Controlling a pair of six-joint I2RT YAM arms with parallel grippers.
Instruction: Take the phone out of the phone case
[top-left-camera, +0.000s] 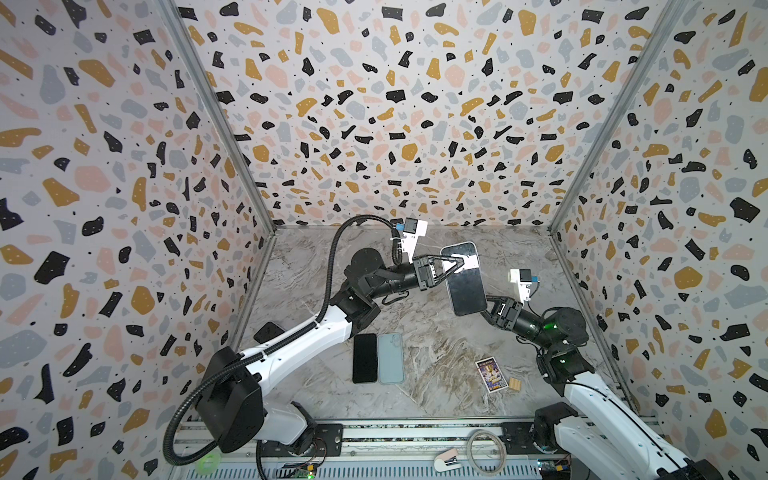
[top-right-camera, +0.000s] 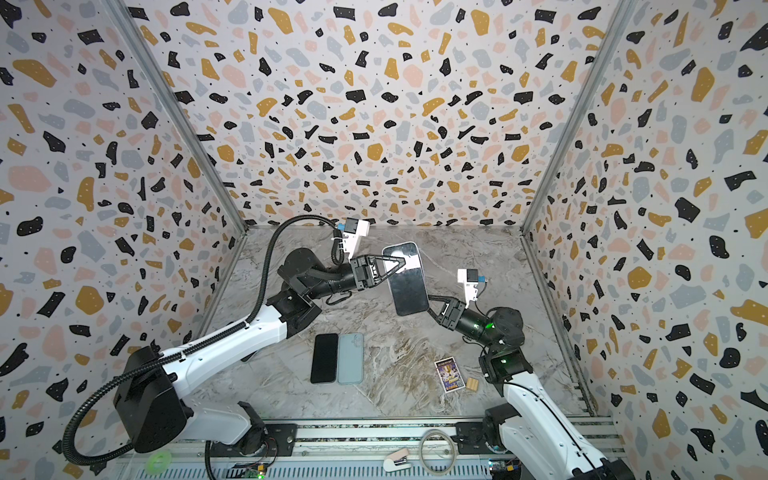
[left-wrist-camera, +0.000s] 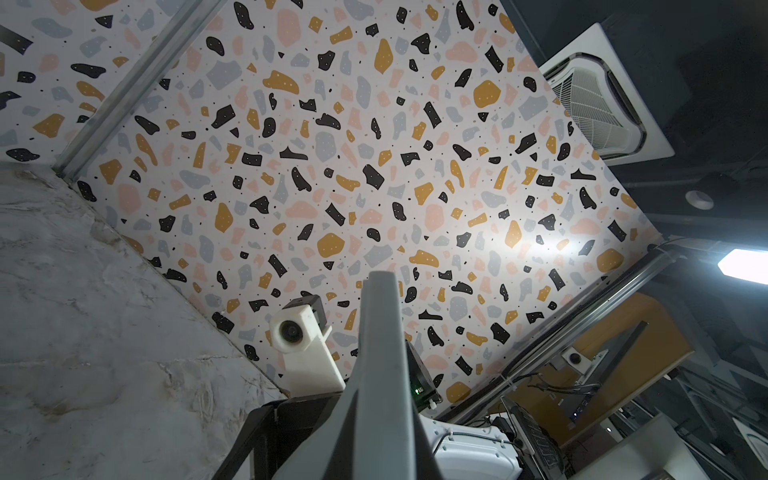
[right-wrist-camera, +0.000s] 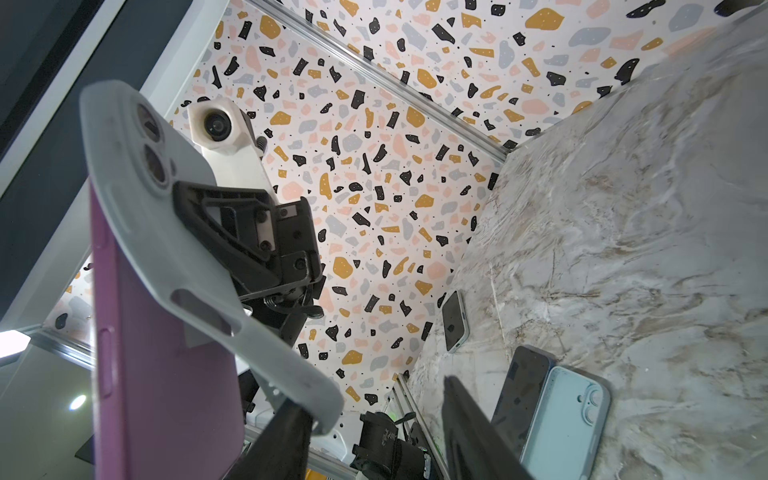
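The phone (top-left-camera: 466, 291) hangs in the air over the back of the table, dark screen up in both top views (top-right-camera: 409, 291). Its purple back (right-wrist-camera: 166, 353) shows in the right wrist view. The translucent grey phone case (right-wrist-camera: 174, 232) is peeled off that back and bent away from it. My left gripper (top-left-camera: 459, 264) is shut on the case's camera end, and the case's edge (left-wrist-camera: 382, 353) stands between its jaws. My right gripper (right-wrist-camera: 378, 436) is open at the phone's near end (top-left-camera: 485, 309). One of its fingers (right-wrist-camera: 286, 440) sits between phone and case, with the case's loose end resting on it.
A bare black phone (top-left-camera: 365, 358) and a light blue case (top-left-camera: 391, 358) lie side by side at the table's front middle. A colourful card (top-left-camera: 491, 375) and a small wooden block (top-left-camera: 515, 383) lie at the front right. Another cased phone (right-wrist-camera: 455, 322) lies by the left wall.
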